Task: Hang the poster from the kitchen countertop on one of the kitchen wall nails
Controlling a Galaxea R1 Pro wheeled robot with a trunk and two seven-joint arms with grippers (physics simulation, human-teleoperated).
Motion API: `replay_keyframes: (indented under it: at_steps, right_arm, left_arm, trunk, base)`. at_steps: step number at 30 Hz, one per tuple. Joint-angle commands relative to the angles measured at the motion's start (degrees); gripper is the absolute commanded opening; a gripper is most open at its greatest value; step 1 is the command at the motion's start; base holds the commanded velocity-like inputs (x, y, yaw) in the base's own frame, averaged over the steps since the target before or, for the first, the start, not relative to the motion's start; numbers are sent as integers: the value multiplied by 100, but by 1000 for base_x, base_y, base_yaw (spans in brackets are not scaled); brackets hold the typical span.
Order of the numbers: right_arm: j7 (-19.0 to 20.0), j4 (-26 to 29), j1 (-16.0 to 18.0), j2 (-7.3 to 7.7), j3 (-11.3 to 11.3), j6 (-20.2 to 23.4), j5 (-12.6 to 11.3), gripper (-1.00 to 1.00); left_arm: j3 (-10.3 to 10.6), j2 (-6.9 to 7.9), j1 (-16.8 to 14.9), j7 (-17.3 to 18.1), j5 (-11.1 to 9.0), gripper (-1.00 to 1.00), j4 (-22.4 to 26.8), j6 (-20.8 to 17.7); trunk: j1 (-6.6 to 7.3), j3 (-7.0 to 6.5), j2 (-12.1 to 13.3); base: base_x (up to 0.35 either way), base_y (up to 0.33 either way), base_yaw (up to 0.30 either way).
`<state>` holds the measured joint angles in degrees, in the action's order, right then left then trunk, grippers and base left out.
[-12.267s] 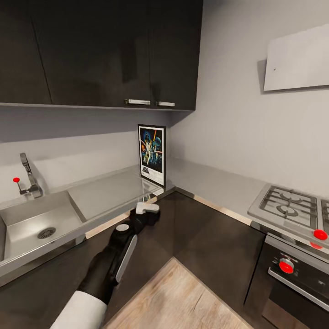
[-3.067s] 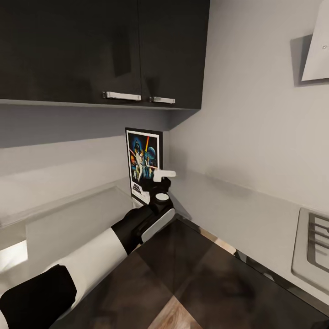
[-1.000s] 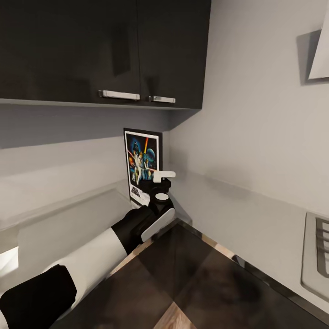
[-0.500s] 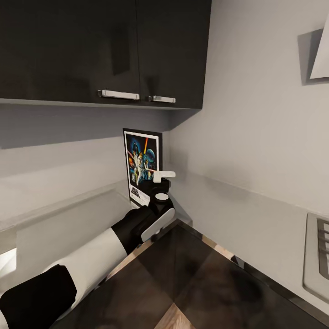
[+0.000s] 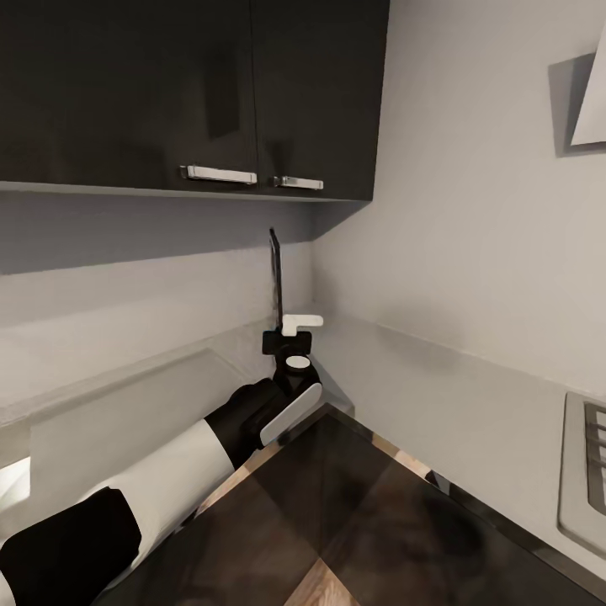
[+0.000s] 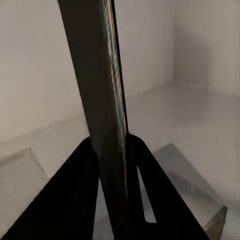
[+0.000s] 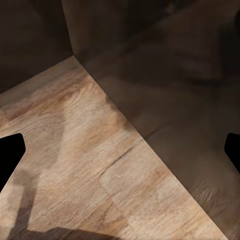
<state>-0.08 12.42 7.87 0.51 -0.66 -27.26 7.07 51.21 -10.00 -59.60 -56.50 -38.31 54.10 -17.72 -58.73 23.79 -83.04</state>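
Note:
In the head view the poster [image 5: 275, 278] stands upright and edge-on, a thin dark strip in the corner above the kitchen countertop [image 5: 404, 379]. My left gripper [image 5: 286, 335] is shut on its lower part. In the left wrist view the poster [image 6: 102, 100] runs as a dark slab with a coloured sliver between my two black fingers [image 6: 75, 200]. Its printed face is turned away from me. My right gripper [image 7: 120, 155] hangs open over the wooden floor [image 7: 75, 165], with only its fingertips visible.
Dark wall cabinets [image 5: 168, 84] with metal handles hang right above the poster's top edge. A gas hob [image 5: 585, 471] is at the right edge and a white extractor hood [image 5: 589, 93] above it. Dark cabinet fronts [image 5: 379, 513] sit below the worktop.
Half a second ago the poster faced me; now it is turned edge-on in my left gripper. The arm and the view have hardly shifted.

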Motion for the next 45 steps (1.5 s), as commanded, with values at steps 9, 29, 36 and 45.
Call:
replay_keyframes:
  at_steps: [9, 29, 36, 45]
  right_arm:
    - [2, -3, 4, 2, -3, -16, 23, 100]
    - [1, 8, 4, 21, 5, -26, 19, 100]
    - [-1, 14, 4, 28, 13, -31, 15, 100]
    - [-3, 12, 4, 42, 21, -33, 6, 100]
  left_arm:
    - [12, 0, -8, -36, -1, -100, 35, -65]
    - [10, 0, -8, -45, -1, -100, 57, -65]
    - [-7, 0, -8, -45, -4, -100, 57, -61]
    - [-22, 0, -8, -43, -17, -100, 70, -57]
  trunk:
    - [0, 7, -4]
    - [0, 7, -4]
    - [0, 7, -4]
    - [0, 7, -4]
  base:
    - [-74, 0, 0]
    - [-315, 0, 0]
    - [-343, 0, 0]
    - [-343, 0, 0]
